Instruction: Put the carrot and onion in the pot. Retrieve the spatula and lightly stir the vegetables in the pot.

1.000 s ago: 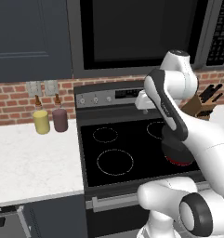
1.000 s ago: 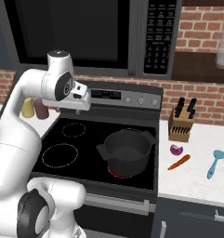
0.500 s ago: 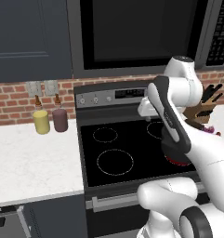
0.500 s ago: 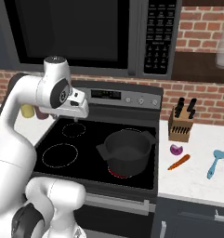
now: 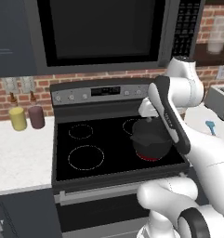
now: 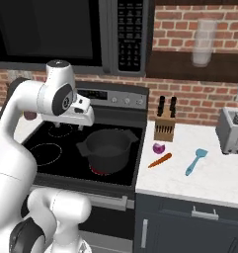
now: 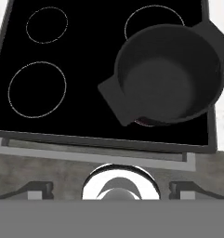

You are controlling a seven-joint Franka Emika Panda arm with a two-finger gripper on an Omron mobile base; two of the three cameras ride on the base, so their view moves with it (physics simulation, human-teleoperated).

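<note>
Fingers [image 7: 111,188] spread wide, grasping nothing, one pot [image 7: 171,76], one carrot [image 6: 160,160], one onion [image 6: 159,147], one spatula [image 6: 195,161]

Pot [image 6: 106,148]: round dark grey-black, two flat side handles, upright on stove's front right burner w/ red glow under it, inside bare. Onion [image 6: 159,147], small magenta-purple bulb, sits on counter right of stove, just in front of knife block; carrot [image 6: 160,160], slim orange stick, lies flat near it, angled. Spatula [image 6: 195,161], light-blue, lies flat further right on same counter.
</note>
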